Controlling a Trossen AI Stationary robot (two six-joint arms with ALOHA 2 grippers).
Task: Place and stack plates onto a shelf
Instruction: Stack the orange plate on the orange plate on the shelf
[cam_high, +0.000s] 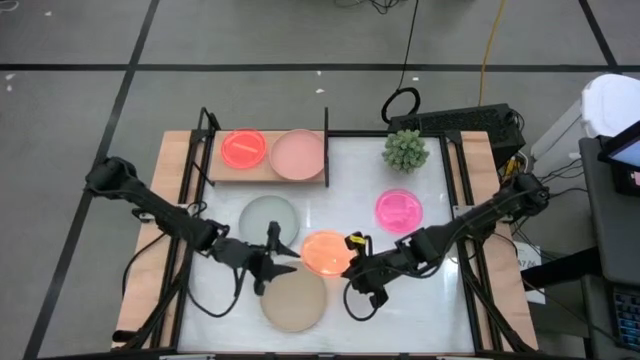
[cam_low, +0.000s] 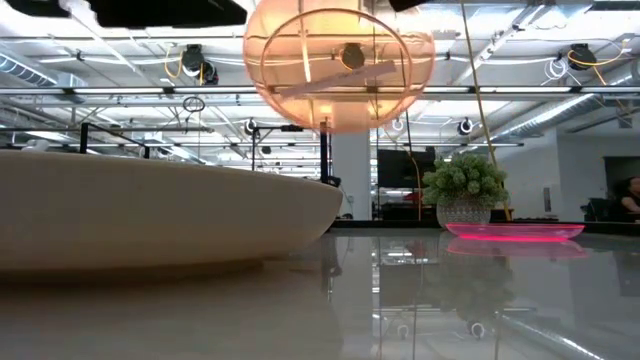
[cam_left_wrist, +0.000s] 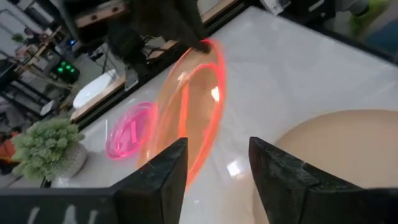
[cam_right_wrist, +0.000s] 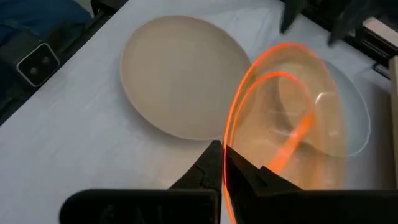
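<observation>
A translucent orange plate hangs over the middle of the table, with my right gripper shut on it. My left gripper is open just off the plate's left rim, and its fingers touch nothing that I can see. A beige plate lies flat near the front edge and a grey-green plate lies behind it. A neon pink plate lies at the right. On the wooden shelf at the far left sit a red-orange plate and a pale pink plate. My right gripper pinches the orange plate's rim between its two fingers, on the side toward the table's right edge. The fingers slant down from the right. The plate is lifted clear of the table and steeply tilted.
A spiky green plant in a pot stands at the far right, behind the pink plate. Black uprights stand at the shelf's ends. Bare white tabletop lies at the near right.
</observation>
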